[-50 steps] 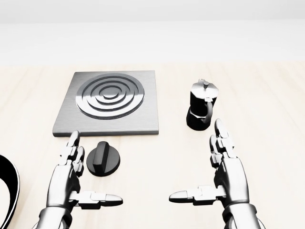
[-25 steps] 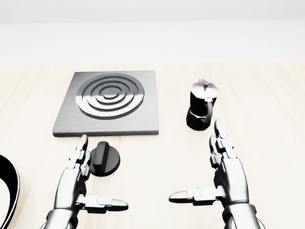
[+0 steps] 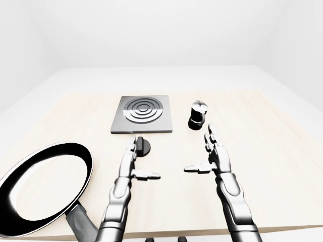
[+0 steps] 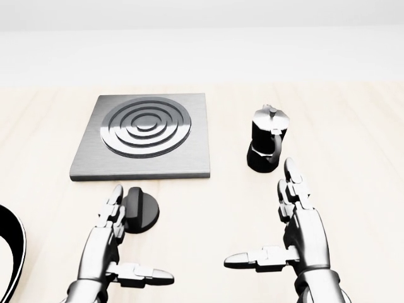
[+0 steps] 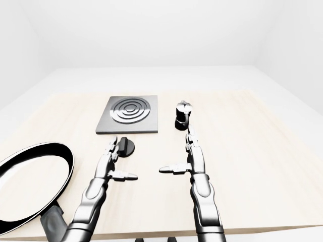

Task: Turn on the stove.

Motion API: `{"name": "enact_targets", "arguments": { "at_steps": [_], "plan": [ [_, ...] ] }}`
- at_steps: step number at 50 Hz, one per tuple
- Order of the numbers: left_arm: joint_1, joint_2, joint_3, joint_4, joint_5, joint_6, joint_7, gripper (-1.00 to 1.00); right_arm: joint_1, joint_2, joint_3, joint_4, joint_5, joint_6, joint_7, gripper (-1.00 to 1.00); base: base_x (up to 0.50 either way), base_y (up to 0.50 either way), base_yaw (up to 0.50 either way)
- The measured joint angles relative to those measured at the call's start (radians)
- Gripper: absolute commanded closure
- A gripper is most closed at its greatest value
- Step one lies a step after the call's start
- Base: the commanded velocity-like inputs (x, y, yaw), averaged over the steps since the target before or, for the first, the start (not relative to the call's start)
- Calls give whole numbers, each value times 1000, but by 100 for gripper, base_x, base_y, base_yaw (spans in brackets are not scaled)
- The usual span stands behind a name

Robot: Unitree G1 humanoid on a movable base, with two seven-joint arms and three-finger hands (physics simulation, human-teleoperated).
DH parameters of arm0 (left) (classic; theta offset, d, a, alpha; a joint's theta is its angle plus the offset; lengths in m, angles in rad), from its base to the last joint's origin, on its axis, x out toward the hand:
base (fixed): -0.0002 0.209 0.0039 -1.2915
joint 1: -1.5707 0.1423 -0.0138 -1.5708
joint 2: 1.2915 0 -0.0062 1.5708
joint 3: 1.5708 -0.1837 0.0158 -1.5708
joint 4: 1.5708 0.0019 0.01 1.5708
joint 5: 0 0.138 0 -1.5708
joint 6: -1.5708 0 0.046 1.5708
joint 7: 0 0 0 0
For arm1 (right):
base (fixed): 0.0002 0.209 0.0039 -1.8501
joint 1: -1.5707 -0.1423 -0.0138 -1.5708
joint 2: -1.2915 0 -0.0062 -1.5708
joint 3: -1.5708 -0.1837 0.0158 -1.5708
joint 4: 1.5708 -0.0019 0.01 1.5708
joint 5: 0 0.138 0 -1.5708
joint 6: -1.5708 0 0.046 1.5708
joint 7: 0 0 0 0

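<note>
A grey square stove plate (image 4: 144, 136) with concentric rings lies on the wooden table in the head view's upper left. Its black round knob (image 4: 142, 211) sits just below the plate. My left hand (image 4: 123, 240) is open, flat, fingers pointing up; its fingertips (image 4: 116, 196) overlap the knob's left edge. My right hand (image 4: 281, 227) is open and empty at lower right, below the moka pot.
A black moka pot (image 4: 267, 146) stands right of the stove plate. A large black frying pan (image 3: 43, 185) lies at the table's lower left in the left-eye view. The wooden table (image 3: 267, 151) extends to the right.
My left hand has moved right, from beside the knob to overlapping its left edge. The right hand, knob, pot and camera have not moved.
</note>
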Motion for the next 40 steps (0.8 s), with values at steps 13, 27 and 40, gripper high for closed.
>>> {"name": "enact_targets", "arguments": {
  "at_steps": [13,27,40],
  "plan": [
    [26,-12,-30,-35,26,5,-8,-100,-3,0,-1,3,1,1,-1,-100,0,0,0],
    [44,-31,-77,-60,58,10,-20,-100,-3,0,-1,6,2,1,0,-100,0,0,0],
    [89,-31,-92,-226,57,4,-12,-100,-3,0,0,8,3,2,1,-100,0,0,0]
  ]
}}
